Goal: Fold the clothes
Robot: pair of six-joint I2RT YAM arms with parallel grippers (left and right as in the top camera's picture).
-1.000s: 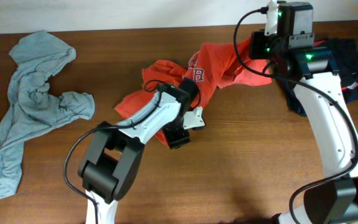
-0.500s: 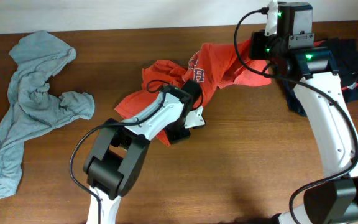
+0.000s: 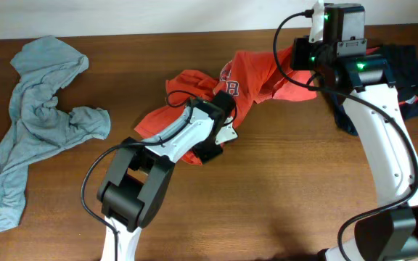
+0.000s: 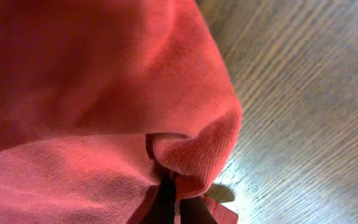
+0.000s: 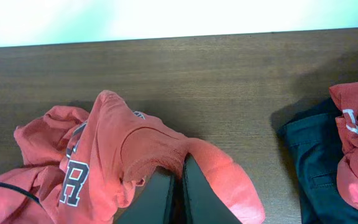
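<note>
Left gripper low over table — jaws pinched tight on near edge of orange-red T-shirt, fabric bunched between them. T-shirt crumpled mid-table, lettering up. Right gripper at its far end — jaws closed on a fold. Navy garment far right, beside right arm; pale grey-blue shirt well apart, far left.

One orange T-shirt, one grey shirt
</note>
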